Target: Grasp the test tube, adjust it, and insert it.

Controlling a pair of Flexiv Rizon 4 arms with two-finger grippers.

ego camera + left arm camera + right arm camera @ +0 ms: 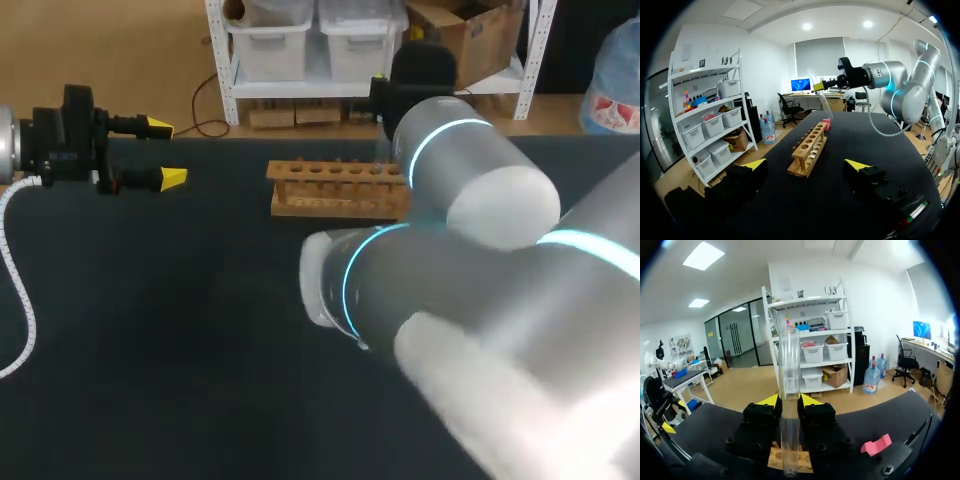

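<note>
nearest the head camera, the right arm (pixel 470 290) fills the table's five o'clock corner. its elbow is folded high, probably so the wrist can reach forward over the work. the dark table (pixel 180 330) stretches out beyond it.

at about nine o'clock of the rack, and well apart from it, the left gripper (pixel 166 153) hovers with its yellow tips spread wide and nothing between them. it points along the row of holes. that looks like a standby spot, clear of the other arm's path and giving its camera a side-on look at the insertion.

the wooden test tube rack (pixel 338 190) lies across the table's far middle with its row of holes facing up. none of the holes that show holds a tube.

above the rack's three o'clock end, the right gripper (pixel 789 400) is clamped on the clear test tube (pixel 789 355). its fingers pinch the glass from two sides around the middle, so a long part sticks out each way. the lower end needs to be free like this to enter a hole. from the left wrist the tube hangs above the rack and leans a little, so i judge that grasping is done and straightening over a hole is the step in hand. i cannot tell how high its lower end sits above the wood.

a small pink block (pixel 876 445) lies on the table just beyond that end of the rack.
</note>
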